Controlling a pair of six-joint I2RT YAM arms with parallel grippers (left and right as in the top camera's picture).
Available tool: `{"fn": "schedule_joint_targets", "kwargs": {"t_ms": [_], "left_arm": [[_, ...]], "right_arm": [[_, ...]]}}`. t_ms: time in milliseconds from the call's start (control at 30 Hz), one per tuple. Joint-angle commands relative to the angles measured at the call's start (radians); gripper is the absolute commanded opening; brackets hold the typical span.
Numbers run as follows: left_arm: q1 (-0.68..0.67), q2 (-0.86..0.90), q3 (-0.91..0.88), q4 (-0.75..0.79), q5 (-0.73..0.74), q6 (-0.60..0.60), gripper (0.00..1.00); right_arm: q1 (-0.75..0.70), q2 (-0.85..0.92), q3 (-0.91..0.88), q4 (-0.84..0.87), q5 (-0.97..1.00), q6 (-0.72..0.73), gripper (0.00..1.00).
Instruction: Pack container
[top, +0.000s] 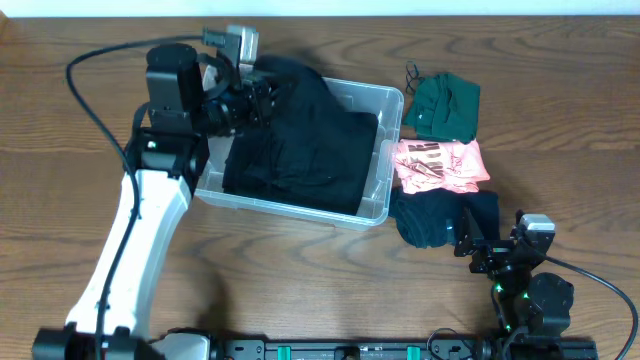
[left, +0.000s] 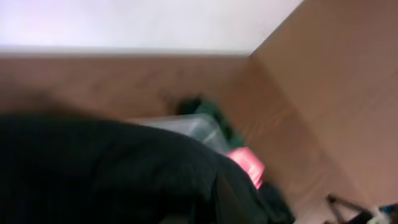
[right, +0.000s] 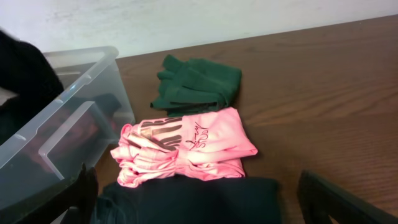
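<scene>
The clear plastic container (top: 386, 103) stands at centre, and its corner shows in the right wrist view (right: 78, 81) and left wrist view (left: 198, 127). A large black garment (top: 305, 140) fills it and drapes up over the back-left rim. My left gripper (top: 260, 92) is at that rim, shut on the black garment, which covers the lower left of the left wrist view (left: 106, 174) and hides the jaws. My right gripper (top: 487, 252) is open and empty (right: 194, 180), just in front of a folded dark garment (top: 438, 216).
To the right of the container lie a folded green garment (top: 446, 106), a pink printed shirt (top: 440, 166) and the dark garment (right: 199, 202) in a row from back to front. Bare wooden table lies around them.
</scene>
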Motion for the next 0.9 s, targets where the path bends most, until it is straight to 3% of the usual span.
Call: {"fn": "schedule_joint_targets", "kwargs": {"t_ms": [0,67,333,567,633,800,867], "left_arm": [[0.045,0.053,0.006,-0.124,-0.032,0.181,0.06],[0.069,0.084,0.006,-0.218,-0.055,0.235,0.06],[0.168,0.095,0.006,-0.519,-0.204,0.238,0.06],[0.174,0.093,0.007,-0.621,-0.431,0.109,0.08],[0.174,0.072,0.012,-0.641,-0.527,0.043,0.16],[0.174,-0.038,0.050,-0.694,-0.731,-0.074,0.17],[0.174,-0.097,0.056,-0.686,-0.752,-0.111,0.39]], "right_arm": [[0.014,-0.005,-0.002,-0.002,0.003,0.008,0.99],[0.014,-0.005,-0.002,-0.002,0.003,0.007,0.99],[0.014,-0.005,-0.002,-0.002,0.003,0.008,0.99],[0.014,-0.005,-0.002,-0.002,0.003,0.008,0.99],[0.014,-0.005,-0.002,-0.002,0.003,0.008,0.99],[0.014,-0.005,-0.002,-0.002,0.003,0.008,0.99],[0.014,-0.005,-0.002,-0.002,0.003,0.008,0.99]]}}
